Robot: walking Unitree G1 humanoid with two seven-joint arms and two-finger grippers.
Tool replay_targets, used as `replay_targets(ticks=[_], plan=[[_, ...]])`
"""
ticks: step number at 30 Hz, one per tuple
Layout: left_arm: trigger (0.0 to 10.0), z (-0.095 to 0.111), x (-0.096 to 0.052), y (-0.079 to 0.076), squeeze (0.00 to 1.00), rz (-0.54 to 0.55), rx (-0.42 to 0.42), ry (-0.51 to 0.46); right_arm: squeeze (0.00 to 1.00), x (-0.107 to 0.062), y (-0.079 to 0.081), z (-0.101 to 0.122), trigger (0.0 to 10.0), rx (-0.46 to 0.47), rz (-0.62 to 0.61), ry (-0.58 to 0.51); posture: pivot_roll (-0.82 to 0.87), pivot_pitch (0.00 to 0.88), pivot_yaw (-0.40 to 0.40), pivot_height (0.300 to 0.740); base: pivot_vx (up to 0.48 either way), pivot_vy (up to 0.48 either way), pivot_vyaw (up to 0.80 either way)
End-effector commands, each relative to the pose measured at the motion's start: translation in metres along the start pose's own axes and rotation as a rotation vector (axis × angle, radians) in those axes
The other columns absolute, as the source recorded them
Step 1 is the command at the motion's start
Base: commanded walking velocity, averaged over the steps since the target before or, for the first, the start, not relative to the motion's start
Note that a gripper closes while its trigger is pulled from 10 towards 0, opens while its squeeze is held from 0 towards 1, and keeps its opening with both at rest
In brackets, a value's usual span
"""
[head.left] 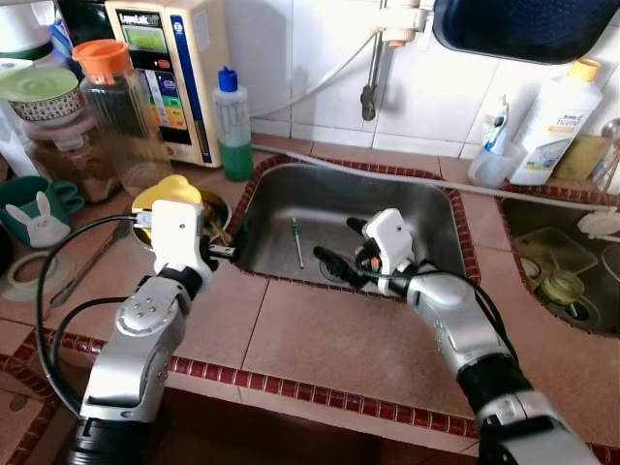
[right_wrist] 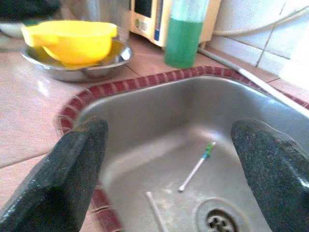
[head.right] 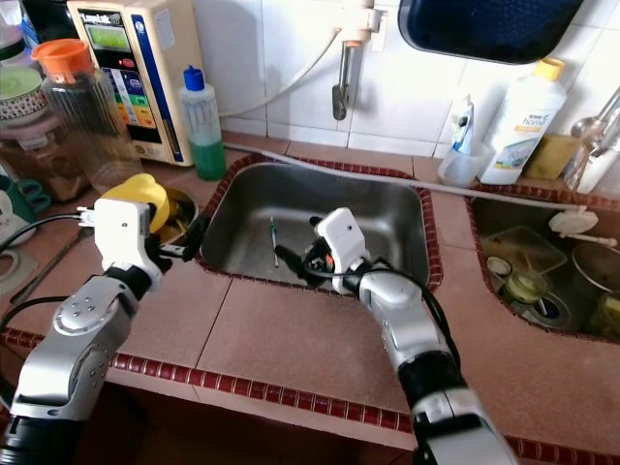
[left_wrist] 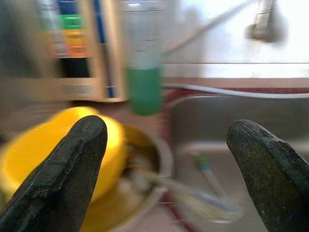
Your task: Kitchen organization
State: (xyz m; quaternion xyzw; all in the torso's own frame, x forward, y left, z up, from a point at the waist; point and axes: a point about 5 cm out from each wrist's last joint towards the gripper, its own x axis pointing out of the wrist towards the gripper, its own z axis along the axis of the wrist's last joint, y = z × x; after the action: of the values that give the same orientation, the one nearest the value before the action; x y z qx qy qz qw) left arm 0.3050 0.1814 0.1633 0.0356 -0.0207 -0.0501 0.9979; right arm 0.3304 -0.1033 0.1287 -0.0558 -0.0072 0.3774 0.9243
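Closest to me are my two silver arms, reaching over the tiled counter [head.left: 320, 339] toward the steel sink [head.left: 407, 208], which I'll use as my landmark. My right gripper [head.left: 341, 254] hangs just over the sink's near rim, fingers [right_wrist: 72, 169] spread wide with nothing between them. In its wrist view I see a green-tipped toothbrush [right_wrist: 195, 166] lying flat on the sink floor, near the drain [right_wrist: 219, 222], with a second thin white stick [right_wrist: 155, 210] beside it. My left gripper [head.left: 231, 242] sits at the sink's left edge, also wide open and holding nothing. Just left of the sink stands a metal bowl [right_wrist: 87, 67] carrying a yellow cup [right_wrist: 72, 41]. At the sink's far left corner stands a bottle of green liquid [head.left: 232, 126], with a beige appliance [head.left: 179, 73] beside it. A faucet [head.left: 373, 73] hangs above the sink's back edge.
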Motion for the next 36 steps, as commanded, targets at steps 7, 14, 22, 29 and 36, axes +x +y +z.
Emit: replay_targets(ticks=[7, 14, 22, 29, 36], plan=[[10.0, 0.002, 0.002, 0.040, 1.00, 0.249, 0.160, -0.030, 1.00, -0.016, 0.008, 0.017, 10.0, 0.140, -0.042, -0.039, 0.09, 0.037, -0.013, 0.740, 0.000, 0.000, 0.00], [10.0, -0.006, 0.005, 0.065, 1.00, 0.379, 0.200, 0.043, 0.00, -0.018, 0.023, 0.030, 10.0, 0.190, 0.022, -0.052, 0.09, 0.042, -0.017, 0.740, 0.000, 0.000, 0.00], [10.0, -0.012, 0.008, 0.087, 0.00, 0.463, 0.224, 0.119, 0.00, -0.022, 0.030, 0.037, 10.0, 0.210, 0.048, -0.043, 0.08, 0.046, -0.013, 0.740, 0.000, 0.000, 0.00], [10.0, -0.024, 0.012, 0.098, 0.00, 0.493, 0.160, 0.233, 0.00, -0.026, 0.032, 0.037, 10.0, 0.217, 0.049, -0.020, 0.07, 0.045, -0.010, 0.740, 0.000, 0.000, 0.00], [10.0, -0.033, 0.017, 0.106, 0.00, 0.502, 0.051, 0.320, 0.00, -0.028, 0.033, 0.040, 10.0, 0.215, 0.047, -0.013, 0.06, 0.041, -0.009, 0.740, 0.000, 0.000, 0.00]])
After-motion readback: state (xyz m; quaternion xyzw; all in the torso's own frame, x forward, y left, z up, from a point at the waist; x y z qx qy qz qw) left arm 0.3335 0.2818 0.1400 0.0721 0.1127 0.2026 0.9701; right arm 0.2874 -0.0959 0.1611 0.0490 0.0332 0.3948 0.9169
